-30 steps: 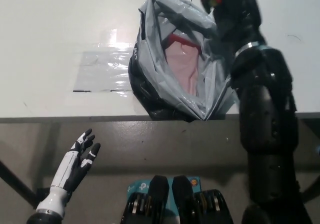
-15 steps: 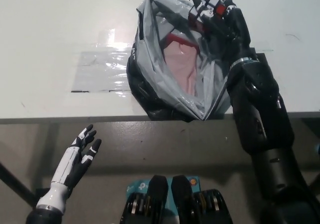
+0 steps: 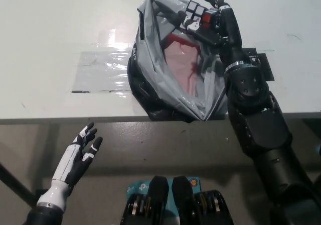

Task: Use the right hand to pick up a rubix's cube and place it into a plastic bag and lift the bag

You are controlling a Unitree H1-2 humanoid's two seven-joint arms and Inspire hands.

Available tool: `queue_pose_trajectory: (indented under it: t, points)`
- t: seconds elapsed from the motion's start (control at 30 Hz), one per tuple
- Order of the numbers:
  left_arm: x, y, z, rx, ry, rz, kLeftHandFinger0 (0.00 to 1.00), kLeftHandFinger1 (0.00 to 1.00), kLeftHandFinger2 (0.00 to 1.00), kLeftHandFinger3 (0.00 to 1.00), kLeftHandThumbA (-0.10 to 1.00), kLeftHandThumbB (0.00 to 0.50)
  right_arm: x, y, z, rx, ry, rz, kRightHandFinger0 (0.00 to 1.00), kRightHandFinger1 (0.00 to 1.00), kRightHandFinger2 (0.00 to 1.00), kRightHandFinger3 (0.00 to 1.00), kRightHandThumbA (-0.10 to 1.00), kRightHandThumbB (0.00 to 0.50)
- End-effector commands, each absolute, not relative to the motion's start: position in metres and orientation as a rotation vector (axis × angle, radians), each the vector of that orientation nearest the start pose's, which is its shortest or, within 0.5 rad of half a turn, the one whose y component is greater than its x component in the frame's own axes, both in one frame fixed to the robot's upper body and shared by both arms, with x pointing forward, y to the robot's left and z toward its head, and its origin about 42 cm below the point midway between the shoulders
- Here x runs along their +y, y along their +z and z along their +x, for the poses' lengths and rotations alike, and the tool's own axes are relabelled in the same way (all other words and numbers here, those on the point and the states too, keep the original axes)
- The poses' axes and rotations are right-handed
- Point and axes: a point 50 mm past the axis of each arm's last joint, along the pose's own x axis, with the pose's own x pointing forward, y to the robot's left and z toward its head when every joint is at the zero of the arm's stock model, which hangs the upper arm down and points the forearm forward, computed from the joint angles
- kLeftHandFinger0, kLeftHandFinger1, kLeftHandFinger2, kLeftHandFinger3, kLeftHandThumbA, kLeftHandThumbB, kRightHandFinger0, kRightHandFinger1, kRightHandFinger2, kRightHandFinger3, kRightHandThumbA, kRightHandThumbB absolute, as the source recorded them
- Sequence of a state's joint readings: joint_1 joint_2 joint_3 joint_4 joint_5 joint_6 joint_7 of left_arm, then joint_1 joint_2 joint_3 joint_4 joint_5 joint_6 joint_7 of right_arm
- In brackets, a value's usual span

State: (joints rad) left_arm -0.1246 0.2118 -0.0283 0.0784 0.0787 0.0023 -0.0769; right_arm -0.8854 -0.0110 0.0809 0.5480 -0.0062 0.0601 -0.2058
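Bag (image 3: 165, 84) mouth wide open, partly covered by the right hand

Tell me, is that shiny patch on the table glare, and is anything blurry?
Head view: yes, light glares off the clear tape on the white table; the plastic bag shines too; the cube in the right hand looks sharp.

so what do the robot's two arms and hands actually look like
The left hand is white with black fingers and palm patches, on a slim white forearm ending in a metal ring. The right hand and arm are black, with white patches on the fingers and thumb: bulky rounded segments and a silver band at the wrist.
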Motion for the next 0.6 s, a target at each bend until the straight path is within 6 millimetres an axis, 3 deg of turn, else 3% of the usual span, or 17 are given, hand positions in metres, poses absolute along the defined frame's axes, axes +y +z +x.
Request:
queue_pose_trajectory:
  t: [0.0, 0.03, 0.07, 0.1, 0.13, 0.2, 0.23, 0.27, 0.4, 0.57]
  points:
    - [0.2667, 0.1295, 0.3329, -0.077, -0.131, 0.316, 0.87, 1.0, 1.0, 1.0, 0.86, 0.171, -0.1079, 0.335, 0.5123, -0.447, 0.095, -0.165, 0.08, 0.54, 0.89, 0.93, -0.1, 0.228]
    - [0.2666, 0.1297, 0.3331, -0.076, -0.131, 0.315, 0.87, 1.0, 1.0, 1.0, 0.86, 0.171, -0.1079, 0.3352, 0.5121, -0.445, 0.099, -0.161, 0.08, 0.54, 0.89, 0.93, -0.1, 0.228]
    - [0.2667, 0.131, 0.3336, -0.079, -0.13, 0.318, 0.86, 1.0, 1.0, 1.0, 0.86, 0.166, -0.1086, 0.3357, 0.512, -0.393, 0.154, -0.143, 0.54, 1.0, 1.0, 1.0, 0.32, 0.438]
    - [0.2668, 0.1315, 0.3336, -0.08, -0.129, 0.319, 0.86, 1.0, 1.0, 1.0, 0.86, 0.166, -0.1091, 0.3359, 0.5116, -0.369, 0.181, -0.143, 0.54, 1.0, 1.0, 1.0, 0.32, 0.438]
    - [0.2669, 0.1318, 0.3333, -0.079, -0.129, 0.321, 0.86, 1.0, 1.0, 1.0, 0.86, 0.167, -0.1101, 0.3355, 0.5108, -0.341, 0.222, -0.144, 0.95, 1.0, 1.0, 1.0, 0.37, 0.406]
    - [0.267, 0.132, 0.3333, -0.079, -0.129, 0.323, 0.86, 1.0, 1.0, 1.0, 0.86, 0.172, -0.1112, 0.3349, 0.5103, -0.33, 0.252, -0.142, 1.0, 1.0, 1.0, 1.0, 0.41, 0.435]
    - [0.2668, 0.1333, 0.334, -0.083, -0.13, 0.326, 0.85, 1.0, 1.0, 1.0, 0.88, 0.188, -0.1129, 0.3352, 0.5097, -0.333, 0.274, -0.192, 1.0, 1.0, 1.0, 1.0, 0.55, 0.47]
    - [0.2666, 0.1344, 0.3347, -0.085, -0.13, 0.326, 0.85, 1.0, 1.0, 1.0, 0.88, 0.188, -0.1139, 0.336, 0.5095, -0.338, 0.279, -0.236, 1.0, 1.0, 1.0, 1.0, 0.62, 0.498]
    - [0.2669, 0.1351, 0.3359, -0.085, -0.126, 0.308, 0.86, 1.0, 1.0, 1.0, 0.85, 0.181, -0.1152, 0.3381, 0.5099, -0.332, 0.288, -0.323, 1.0, 1.0, 1.0, 1.0, 0.75, 0.5]
    - [0.2663, 0.1378, 0.3371, -0.097, -0.128, 0.319, 0.84, 1.0, 1.0, 1.0, 0.86, 0.171, -0.1176, 0.3391, 0.5098, -0.317, 0.289, -0.338, 1.0, 1.0, 1.0, 1.0, 0.75, 0.49]
